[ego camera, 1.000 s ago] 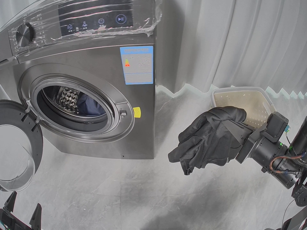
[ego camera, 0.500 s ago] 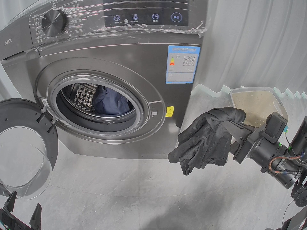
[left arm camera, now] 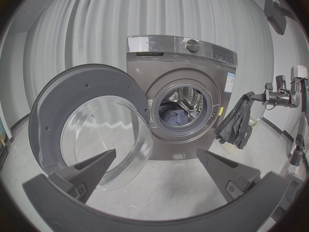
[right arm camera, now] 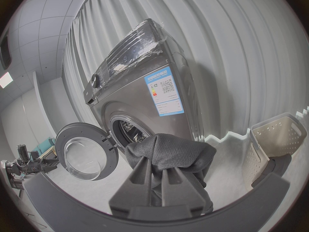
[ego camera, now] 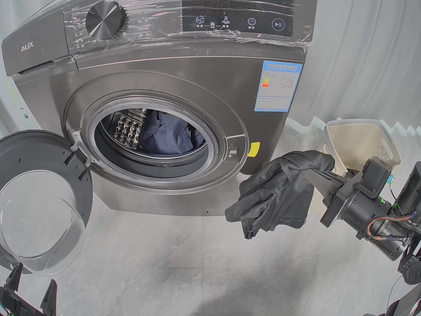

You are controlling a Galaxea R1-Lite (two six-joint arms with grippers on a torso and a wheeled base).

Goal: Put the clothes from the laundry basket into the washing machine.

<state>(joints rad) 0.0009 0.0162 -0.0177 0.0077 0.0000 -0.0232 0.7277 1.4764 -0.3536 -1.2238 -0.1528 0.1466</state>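
The right end effector [right arm camera: 157,167] is pressed together on a black garment [ego camera: 272,194], pinching a fold near its top so the rest hangs free above the floor. The garment hangs in front of the washer [ego camera: 175,66], off its right front corner, apart from the drum opening. The basket [ego camera: 364,141], cream and perforated, stands on the floor to the right of the washer, behind the garment. Inside the drum lies a dark blue garment [ego camera: 169,134].

The washer's door [ego camera: 39,198] is swung wide open to its left. The left end effector [left arm camera: 156,151] is spread, holding nothing, low in front of that door.

On the washer's front, right of the opening, is a blue-bordered label [ego camera: 278,86] with a coloured rating bar, a square code and small print. A yellow sticker [ego camera: 253,149] sits below it. A lettered logo marks the upper left corner. Clear film covers the panel [ego camera: 237,20] with its lit icons and the dial [ego camera: 105,19].
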